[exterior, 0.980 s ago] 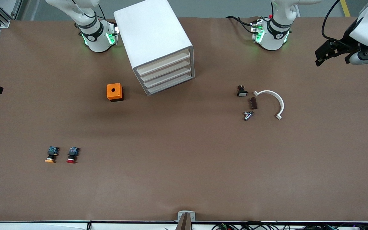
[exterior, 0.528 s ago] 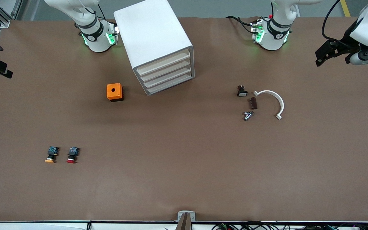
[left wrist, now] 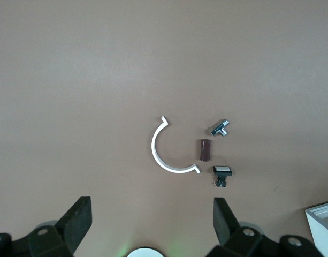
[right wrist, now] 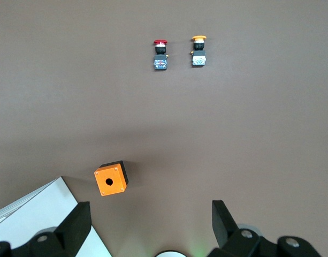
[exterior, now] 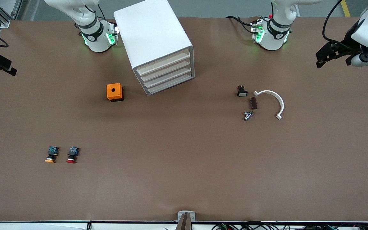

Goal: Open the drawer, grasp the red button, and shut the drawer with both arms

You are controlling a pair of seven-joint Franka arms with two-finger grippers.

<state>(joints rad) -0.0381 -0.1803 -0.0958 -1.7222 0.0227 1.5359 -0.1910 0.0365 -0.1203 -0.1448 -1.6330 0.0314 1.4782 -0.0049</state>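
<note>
While the drawer [exterior: 164,62] sits fully shut as the uppermost of 4 in the white cabinet [exterior: 152,32], no task step is yet done.

- Right claw [exterior: 3,64]: fingers spread wide, empty; over the desk [exterior: 184,179] edge at the right arm's end. Over the last second it has swung in from that edge toward the cabinet, probably an approach to the drawer.
- Left claw [exterior: 324,56]: wide open, empty; hardly moved, waiting over the left arm's end.
- Button [exterior: 72,154]: red cap, untouched, nearer the front camera than the orange cube [exterior: 114,92], beside the orange-capped button [exterior: 51,154].
</note>
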